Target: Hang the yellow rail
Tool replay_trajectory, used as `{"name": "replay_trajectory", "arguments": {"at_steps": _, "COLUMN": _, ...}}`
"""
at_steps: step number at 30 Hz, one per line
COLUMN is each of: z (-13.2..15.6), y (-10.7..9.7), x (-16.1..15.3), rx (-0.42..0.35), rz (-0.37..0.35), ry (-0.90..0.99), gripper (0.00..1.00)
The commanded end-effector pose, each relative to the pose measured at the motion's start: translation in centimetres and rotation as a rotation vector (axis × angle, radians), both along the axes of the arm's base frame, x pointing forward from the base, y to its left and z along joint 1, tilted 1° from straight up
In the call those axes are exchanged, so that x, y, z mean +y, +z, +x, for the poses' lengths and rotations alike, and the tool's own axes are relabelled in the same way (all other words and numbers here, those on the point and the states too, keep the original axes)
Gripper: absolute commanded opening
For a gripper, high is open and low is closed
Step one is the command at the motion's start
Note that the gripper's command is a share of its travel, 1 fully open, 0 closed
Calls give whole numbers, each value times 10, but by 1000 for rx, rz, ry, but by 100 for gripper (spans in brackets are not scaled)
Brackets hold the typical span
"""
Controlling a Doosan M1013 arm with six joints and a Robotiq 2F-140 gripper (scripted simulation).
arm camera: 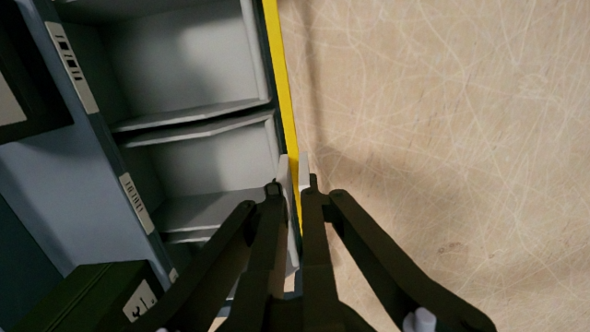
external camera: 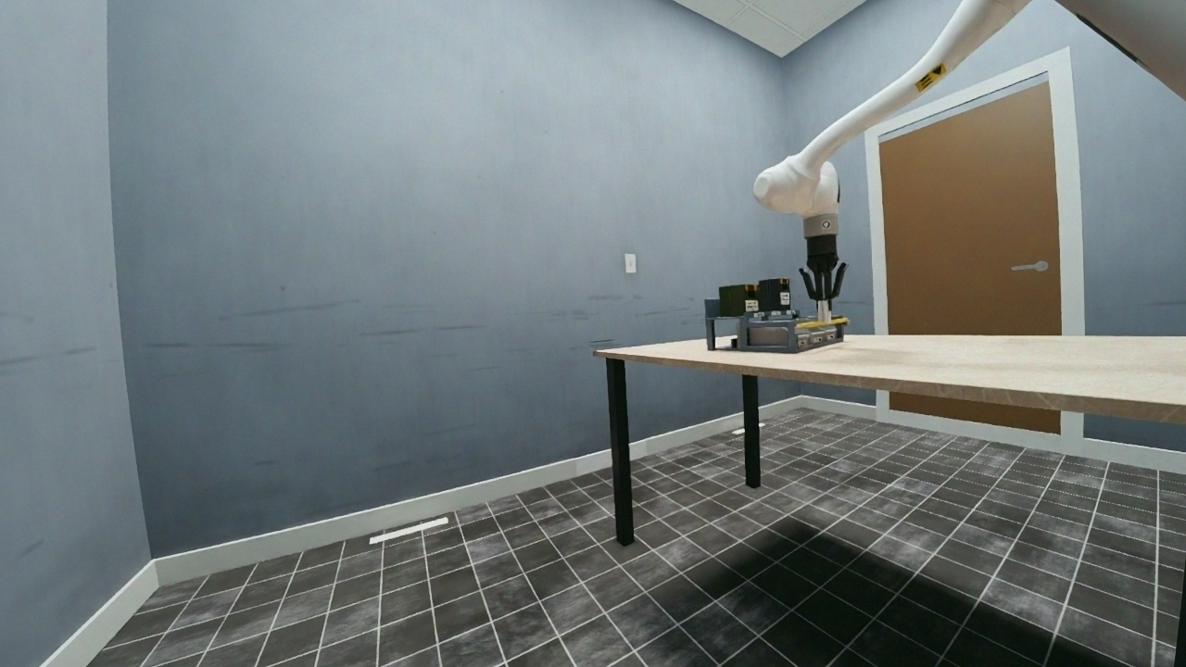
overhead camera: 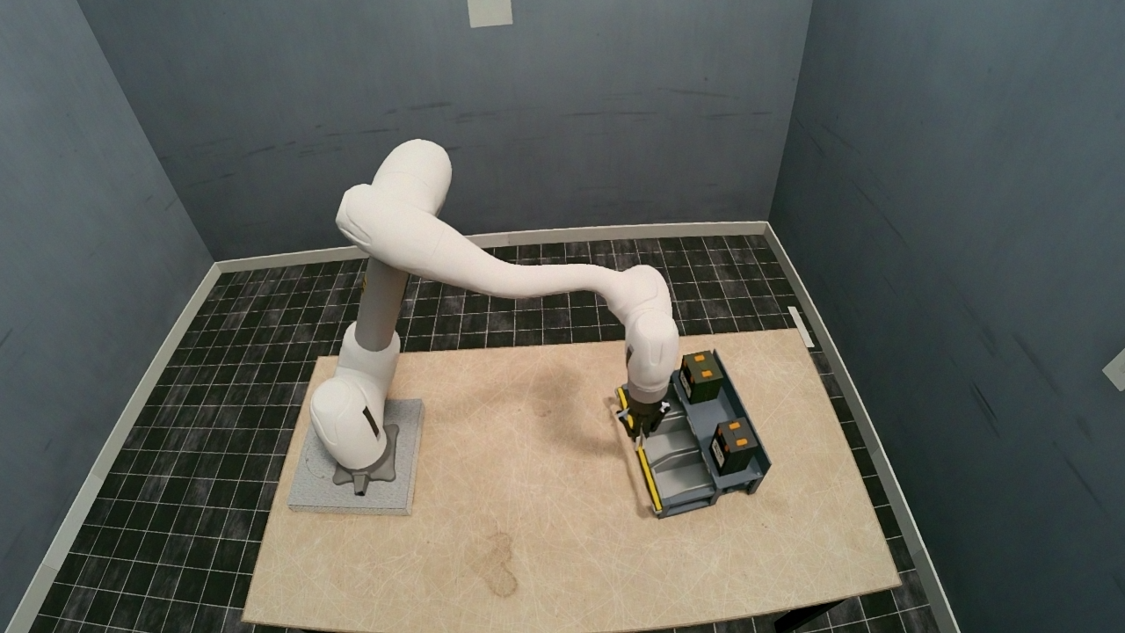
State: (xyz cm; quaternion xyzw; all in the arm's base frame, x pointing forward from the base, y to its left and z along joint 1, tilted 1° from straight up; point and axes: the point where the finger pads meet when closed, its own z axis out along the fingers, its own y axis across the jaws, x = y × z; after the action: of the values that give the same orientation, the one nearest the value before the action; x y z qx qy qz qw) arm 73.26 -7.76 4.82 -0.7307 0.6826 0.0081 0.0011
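The yellow rail (overhead camera: pixel 646 472) (external camera: pixel 822 321) (arm camera: pixel 281 83) runs along the front edge of the grey bin unit (overhead camera: pixel 739 405) (external camera: pixel 766 335) (arm camera: pixel 55 184), at about the height of the bins' front lip. My gripper (overhead camera: pixel 638 429) (external camera: pixel 823 308) (arm camera: pixel 295 166) points straight down over the rail's far end and is shut on the rail, which passes between its white finger pads. The two hooks and their end plates are hidden by the rail and my fingers, so I cannot tell how the rail sits on them.
Two dark boxes with orange marks (overhead camera: pixel 701 375) (overhead camera: pixel 735 445) (external camera: pixel 736 299) stand on the unit's back shelf. The unit stands on the right part of the beige table (overhead camera: pixel 511 504). The arm's base (overhead camera: pixel 353 464) is at the table's left.
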Motion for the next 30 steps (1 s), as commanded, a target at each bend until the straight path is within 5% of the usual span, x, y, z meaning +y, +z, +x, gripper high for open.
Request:
{"name": "replay_trajectory", "arguments": {"at_steps": 1, "z": 0, "y": -5, "x": 2, "rx": 0, "rz": 0, "ry": 0, "gripper": 10}}
{"name": "replay_trajectory", "arguments": {"at_steps": 30, "z": 0, "y": -8, "x": 3, "rx": 0, "rz": 0, "ry": 0, "gripper": 10}}
